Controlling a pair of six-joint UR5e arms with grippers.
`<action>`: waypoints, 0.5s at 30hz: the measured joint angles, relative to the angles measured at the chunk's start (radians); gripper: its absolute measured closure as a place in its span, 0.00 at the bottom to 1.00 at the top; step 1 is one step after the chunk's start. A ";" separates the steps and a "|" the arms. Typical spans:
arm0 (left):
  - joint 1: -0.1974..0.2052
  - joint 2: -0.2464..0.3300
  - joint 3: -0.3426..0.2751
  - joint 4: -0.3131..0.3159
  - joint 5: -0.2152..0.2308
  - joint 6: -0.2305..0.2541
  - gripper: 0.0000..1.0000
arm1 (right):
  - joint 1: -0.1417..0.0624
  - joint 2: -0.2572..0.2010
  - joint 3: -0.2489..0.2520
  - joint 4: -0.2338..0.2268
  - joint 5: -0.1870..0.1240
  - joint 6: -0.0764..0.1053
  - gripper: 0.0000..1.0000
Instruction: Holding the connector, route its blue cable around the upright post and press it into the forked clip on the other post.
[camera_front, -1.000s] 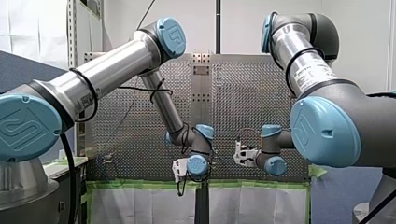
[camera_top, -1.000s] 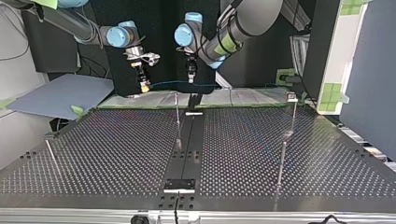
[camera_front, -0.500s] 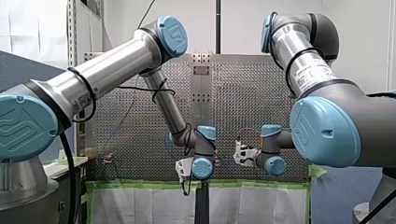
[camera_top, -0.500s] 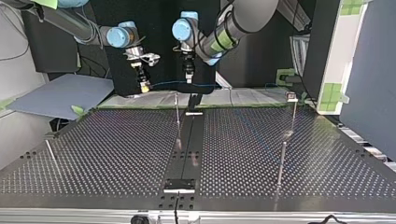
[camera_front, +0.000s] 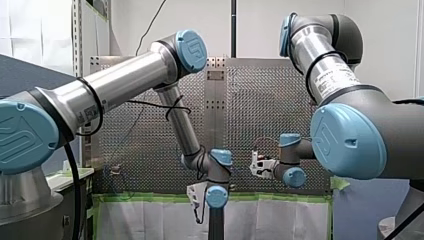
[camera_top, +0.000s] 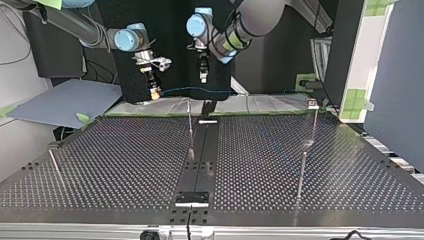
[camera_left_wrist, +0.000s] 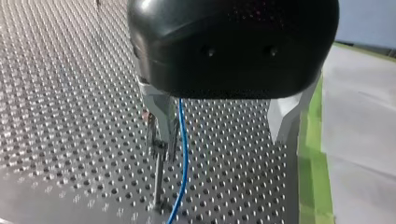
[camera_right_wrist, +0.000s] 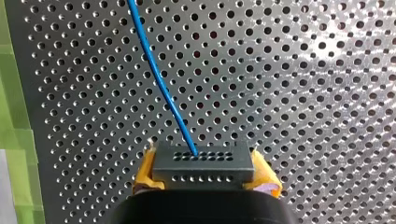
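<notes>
My right gripper (camera_right_wrist: 204, 173), with yellow pads, is shut on a dark grey connector (camera_right_wrist: 203, 162). The blue cable (camera_right_wrist: 156, 77) leaves the connector's face and runs out over the perforated table. In the top view my right gripper (camera_top: 155, 93) hangs at the far edge, and the cable (camera_top: 200, 90) stretches from it towards the view's right. My left gripper (camera_left_wrist: 219, 140) hangs open above the table, with the cable (camera_left_wrist: 183, 154) between its fingers, close to one finger (camera_left_wrist: 158, 112). A thin post with a forked top (camera_left_wrist: 159, 161) stands just beside the cable. In the top view my left gripper (camera_top: 202, 76) hovers above the cable, near a thin upright post (camera_top: 190, 125).
At the top view's right stand a post topped by a small block (camera_top: 313, 106) and a plain post (camera_top: 300, 177). Another thin rod (camera_top: 54, 165) leans at the left. A black rail (camera_top: 199, 155) runs down the table's middle. Green tape (camera_left_wrist: 314, 154) edges the plate.
My left arm's wrist has sunk lower and a little rightward in the front view. In the top view its gripper has shifted slightly towards the picture's upper edge. My right arm and the connector have stayed put.
</notes>
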 joint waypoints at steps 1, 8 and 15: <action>-0.003 -0.001 0.000 0.008 0.003 0.004 0.01 | 0.000 0.000 0.000 0.000 0.000 0.000 1.00; -0.008 -0.002 0.000 0.067 0.005 0.025 0.01 | 0.000 0.000 0.000 0.000 0.001 0.000 1.00; -0.004 -0.019 0.000 0.126 -0.005 0.042 0.01 | 0.004 0.000 -0.001 -0.001 0.001 0.000 1.00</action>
